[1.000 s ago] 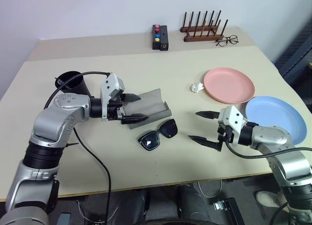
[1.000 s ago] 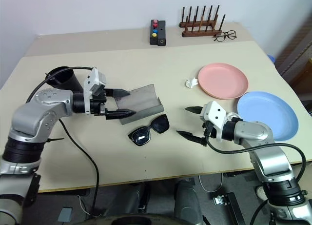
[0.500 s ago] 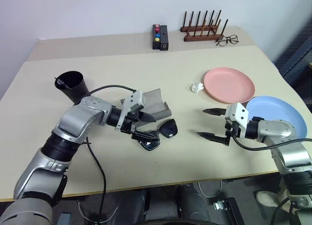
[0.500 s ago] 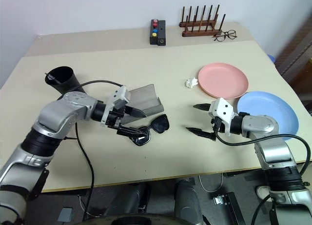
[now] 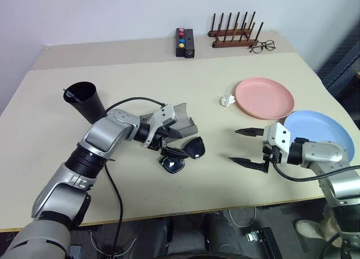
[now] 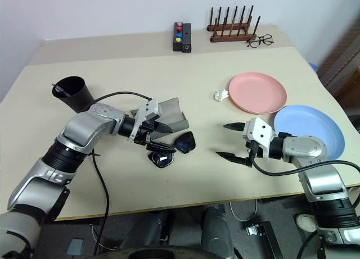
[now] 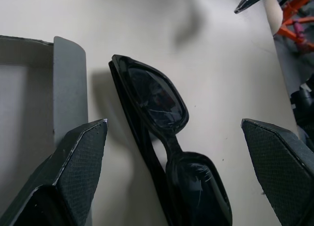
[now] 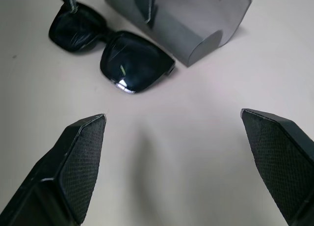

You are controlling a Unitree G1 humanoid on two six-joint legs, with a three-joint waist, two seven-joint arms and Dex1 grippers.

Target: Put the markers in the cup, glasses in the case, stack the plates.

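Left gripper (image 5: 167, 145): fingers spread wide, holding nothing. Position, centre-left of the head view, now directly over the glasses (image 5: 183, 155); a second ago it sat further left and higher, in front of the case (image 5: 179, 122). In the left wrist view the two black pads flank the frame, one lens and the bridge lying in the gap between them, not yet touched as far as can be told.

Right gripper (image 5: 247, 148): fingers likewise wide apart, empty. Position, right of centre, hovering above bare table (image 5: 225, 73), near the blue plate (image 5: 322, 132); it has drifted slightly rightward over the same second.

Glasses: black, lenses glossy, lying on the table at centre frame, just below and beside the case. Not moved.

Case: grey, open, lid standing up, just above the glasses, partly hidden by the left wrist.

Cup (image 5: 84, 101): black, upright, at left of the frame. A thin stick shows at its rim; what it is cannot be told.

Plates: pink plate (image 5: 264, 98) at upper right, blue plate below it at right edge, side by side, unstacked.

Assessment: the change marks the approach to the glasses pick; closing on the frame looks like the step in hand. Casing and plate stacking appear outstanding.
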